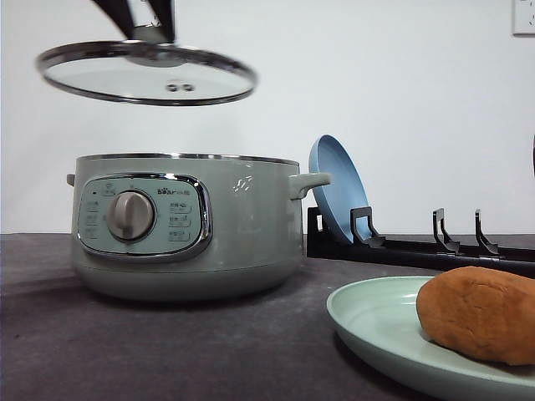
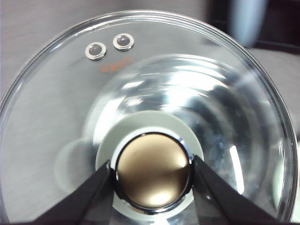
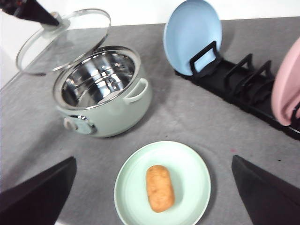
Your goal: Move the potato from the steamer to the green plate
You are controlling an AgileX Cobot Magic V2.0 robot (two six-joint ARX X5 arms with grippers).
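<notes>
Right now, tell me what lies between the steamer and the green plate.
Nothing: in the right wrist view, only bare grey table separates the steamer from the green plate, which holds the potato.

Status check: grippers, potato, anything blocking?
Left gripper shut on lid knob, glass lid held above steamer. Right gripper open, empty, over green plate. Potato lying on plate. Nothing blocking.

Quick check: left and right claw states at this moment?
Left claw: shut on the glass lid knob, held above the steamer.
Right claw: open, empty, above the potato.
</notes>
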